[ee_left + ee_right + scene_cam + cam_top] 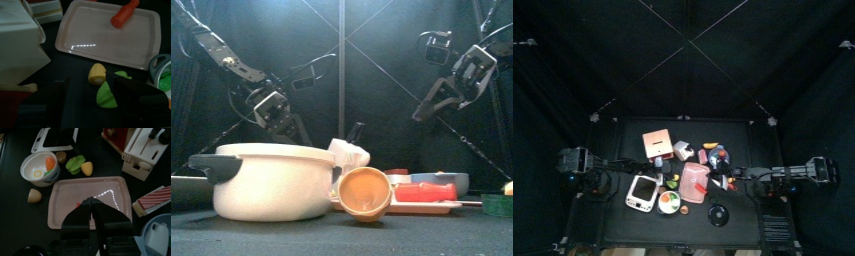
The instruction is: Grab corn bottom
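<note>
Both claws are seen from above as small dark shapes near the middle of a cluttered black worktop [607,232]: the left claw [609,178] at the left, the right claw [743,176] at the right. A pink tray [694,179] is seen near the worktop's middle, with a white pot [643,190] to its left and a round bowl [669,201] of food pieces to its upper right. The corn can just be picked out from this height.

From the front, a large white pot [269,181] with a black handle is shown at left, with an orange cup [364,192] lying on its side beside it and the pink tray [425,205] behind that. Both arms are seen raised above the things, and the corn is hidden.

From the left wrist, the left claw [111,89] is shown with its two dark jaws spread apart and holding nothing. The yellow corn [97,74] is seen lying on the worktop between the jaws, just off the pink tray's [100,35] edge, with a green vegetable piece [109,91] touching it. An orange-red toy bottle is seen lying on the tray.

From the right wrist, the right claw [90,204] is shown nearly closed, with nothing gripped, over the pink tray [67,195]. The corn [87,168] is seen beyond the tray's far edge, beside the green piece [75,164] and near the bowl [41,166].
</note>
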Robot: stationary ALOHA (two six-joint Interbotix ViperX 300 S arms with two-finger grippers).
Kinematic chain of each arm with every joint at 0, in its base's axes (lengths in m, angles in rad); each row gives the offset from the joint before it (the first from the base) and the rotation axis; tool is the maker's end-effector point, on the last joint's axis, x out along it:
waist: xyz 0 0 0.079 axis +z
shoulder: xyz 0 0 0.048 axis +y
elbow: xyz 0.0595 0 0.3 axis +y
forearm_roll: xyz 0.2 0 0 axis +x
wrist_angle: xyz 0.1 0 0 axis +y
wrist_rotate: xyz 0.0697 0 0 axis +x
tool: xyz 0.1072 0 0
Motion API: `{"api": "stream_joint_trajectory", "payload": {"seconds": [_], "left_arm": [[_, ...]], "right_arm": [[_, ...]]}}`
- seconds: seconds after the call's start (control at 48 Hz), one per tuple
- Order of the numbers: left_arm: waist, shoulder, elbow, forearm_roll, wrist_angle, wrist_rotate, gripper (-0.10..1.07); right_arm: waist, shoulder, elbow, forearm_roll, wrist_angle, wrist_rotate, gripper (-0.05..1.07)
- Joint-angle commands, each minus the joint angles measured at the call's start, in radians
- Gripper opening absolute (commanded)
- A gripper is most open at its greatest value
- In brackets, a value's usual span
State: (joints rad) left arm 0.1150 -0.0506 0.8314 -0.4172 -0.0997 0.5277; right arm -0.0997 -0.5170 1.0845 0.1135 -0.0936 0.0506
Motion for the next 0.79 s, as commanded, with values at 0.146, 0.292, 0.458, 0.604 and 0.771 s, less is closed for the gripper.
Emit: {"api": "stream_joint_trajectory", "payload": {"seconds": [0.146,0.292,0.458,0.604,0.771], "left_arm": [[-0.021,-0.110,0.026,0.003,-0.008,0.000,0.93],[-0.021,-0.167,0.052,0.002,-0.006,0.000,0.93],[-0.020,-0.225,0.080,0.003,-0.005,0.002,0.93],[-0.020,-0.256,0.094,0.015,0.003,0.005,0.93],[-0.023,-0.259,0.118,0.028,-0.011,-0.003,0.93]], "right_arm": [[0.046,-0.005,-0.055,0.031,-0.003,0.000,0.01],[0.060,0.005,-0.074,0.029,-0.011,0.000,0.01],[0.052,0.015,-0.089,0.017,-0.005,-0.003,0.01],[0.040,0.008,-0.094,0.021,0.006,0.000,0.01],[0.026,-0.012,-0.098,0.078,0.095,0.005,0.01]]}}
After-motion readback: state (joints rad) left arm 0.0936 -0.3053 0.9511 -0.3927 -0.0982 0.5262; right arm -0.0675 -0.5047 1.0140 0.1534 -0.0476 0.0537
